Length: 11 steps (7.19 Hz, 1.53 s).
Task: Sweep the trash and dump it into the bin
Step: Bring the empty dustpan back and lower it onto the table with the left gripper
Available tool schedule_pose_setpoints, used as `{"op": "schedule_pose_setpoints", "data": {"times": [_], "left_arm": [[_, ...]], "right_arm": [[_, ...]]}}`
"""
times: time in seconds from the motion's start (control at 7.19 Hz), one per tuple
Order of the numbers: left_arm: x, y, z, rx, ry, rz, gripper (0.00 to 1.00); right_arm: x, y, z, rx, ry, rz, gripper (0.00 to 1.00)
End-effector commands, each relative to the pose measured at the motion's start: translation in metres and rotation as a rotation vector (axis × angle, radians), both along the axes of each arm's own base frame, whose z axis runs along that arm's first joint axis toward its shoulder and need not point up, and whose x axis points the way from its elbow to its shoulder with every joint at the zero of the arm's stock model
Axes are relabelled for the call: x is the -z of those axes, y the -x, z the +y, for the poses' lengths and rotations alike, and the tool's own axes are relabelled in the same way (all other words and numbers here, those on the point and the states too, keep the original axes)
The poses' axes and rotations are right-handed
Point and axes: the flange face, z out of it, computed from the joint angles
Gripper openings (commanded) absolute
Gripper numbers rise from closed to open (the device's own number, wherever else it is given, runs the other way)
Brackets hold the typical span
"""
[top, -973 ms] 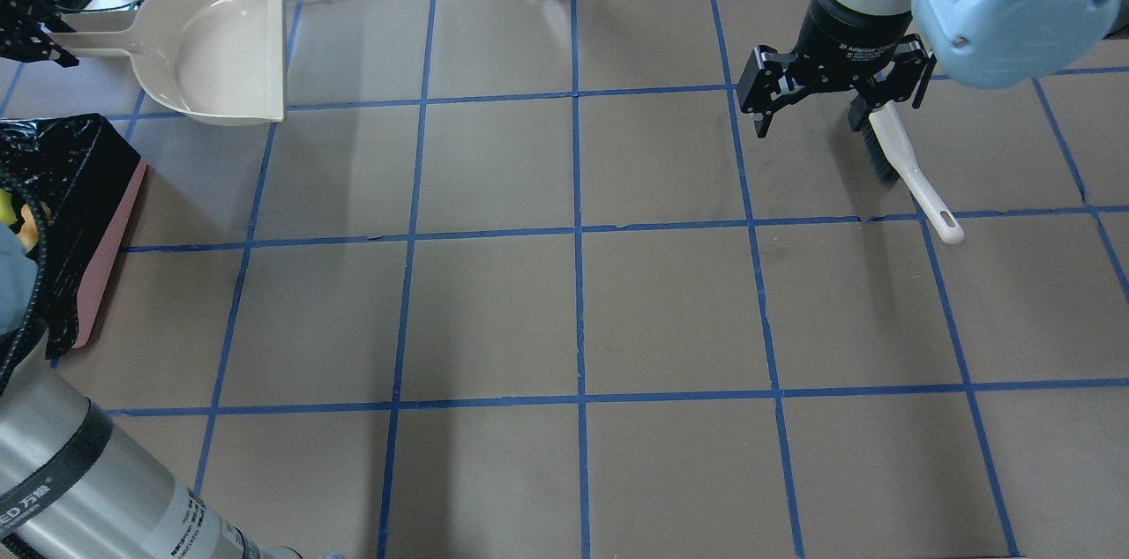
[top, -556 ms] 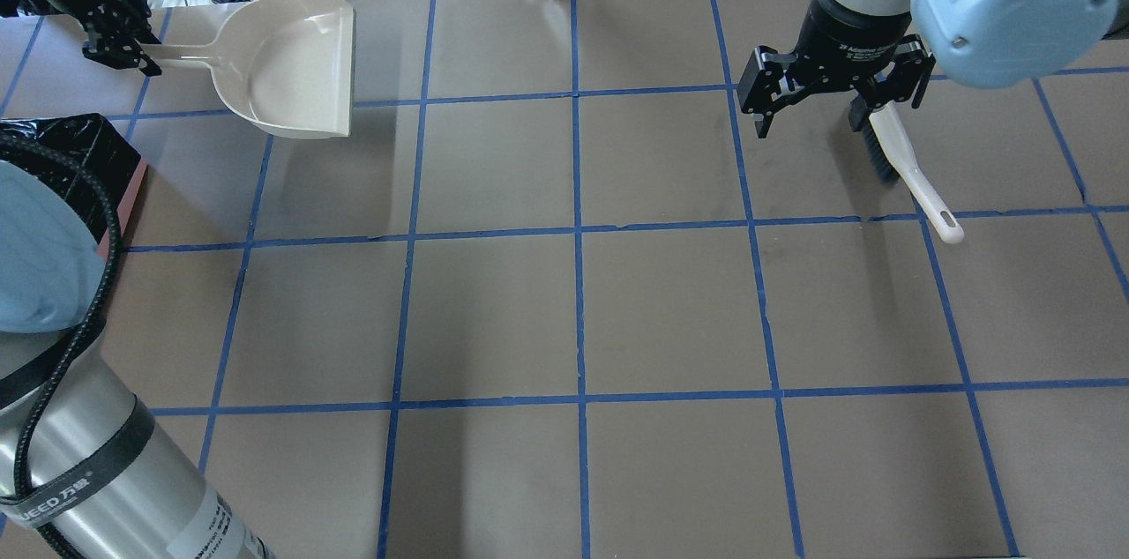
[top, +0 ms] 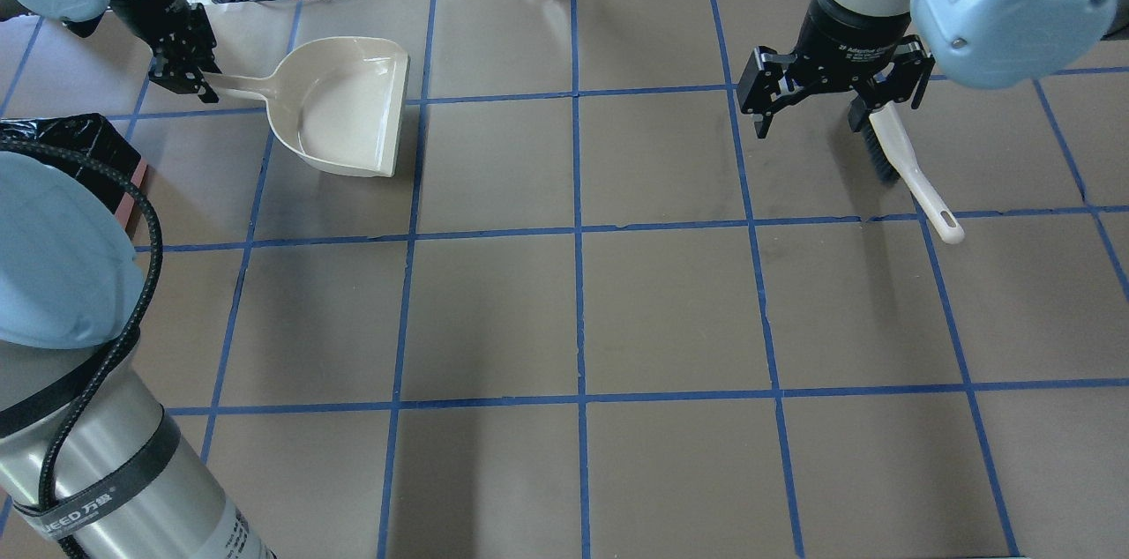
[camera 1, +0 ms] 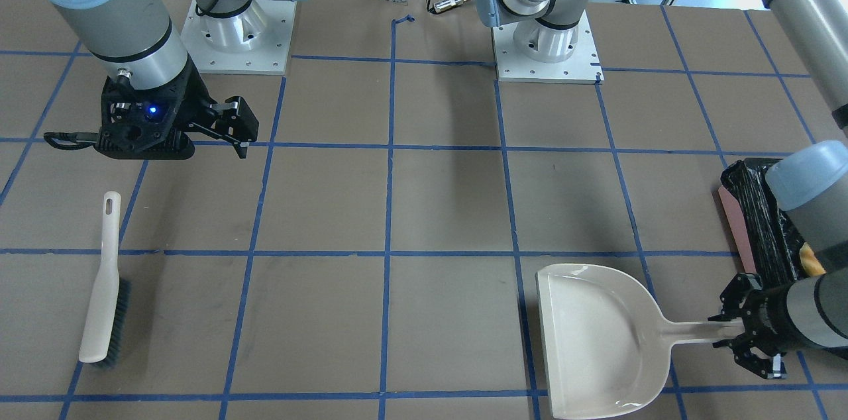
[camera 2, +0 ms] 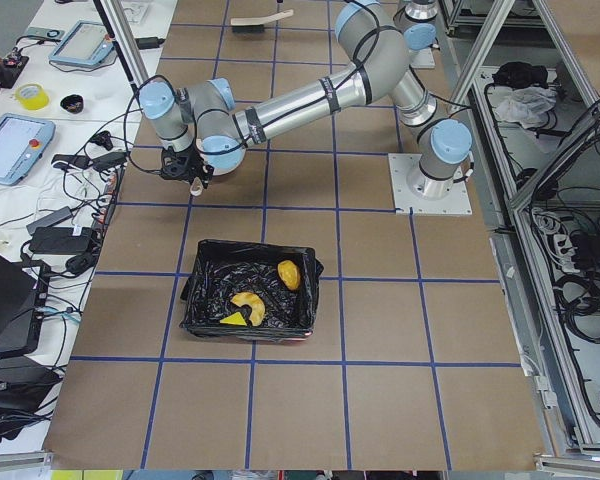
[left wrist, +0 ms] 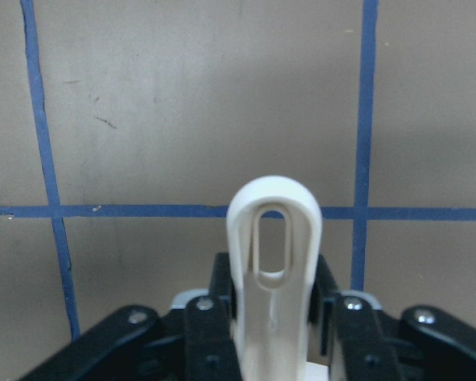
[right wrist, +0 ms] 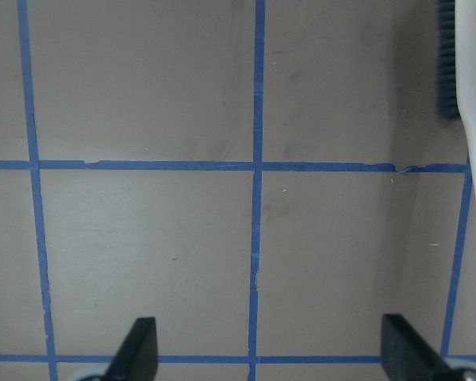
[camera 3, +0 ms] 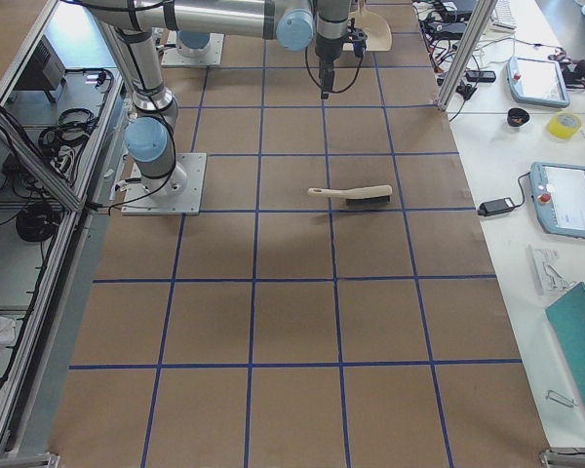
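One left claw [top: 205, 88] pinches the beige dustpan [top: 348, 105] by its looped handle [left wrist: 274, 238].

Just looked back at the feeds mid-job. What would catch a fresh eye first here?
The beige dustpan stands out on the robot's left side, its handle gripped by the left tool. Over on the right side the brush lies flat with nothing holding it, and the right tool hovers open near it. At the left end, the black-lined bin already holds three bits of trash.
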Motion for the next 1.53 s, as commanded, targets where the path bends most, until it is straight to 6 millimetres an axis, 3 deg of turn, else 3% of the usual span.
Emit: {"op": "schedule_pose_setpoints", "data": {"times": [0.0, 0.83, 1.11, 1.39], "left_arm": [[0.022, 0.02, 0.004, 0.016, -0.008, -0.004, 0.0], [0.047, 0.034, 0.022, 0.024, 0.005, -0.068, 0.0], [0.035, 0.035, 0.027, 0.022, 0.02, -0.074, 0.0], [0.038, 0.041, 0.039, 0.024, 0.004, -0.068, 0.0]], "right_arm": [[0.0, 0.0, 0.0, 0.0, 0.001, -0.001, 1.0], [0.001, 0.0, -0.001, -0.005, 0.001, 0.001, 1.0], [0.002, 0.0, -0.001, -0.008, -0.002, 0.002, 1.0], [0.003, 0.0, -0.001, -0.011, -0.003, 0.004, 1.0]]}}
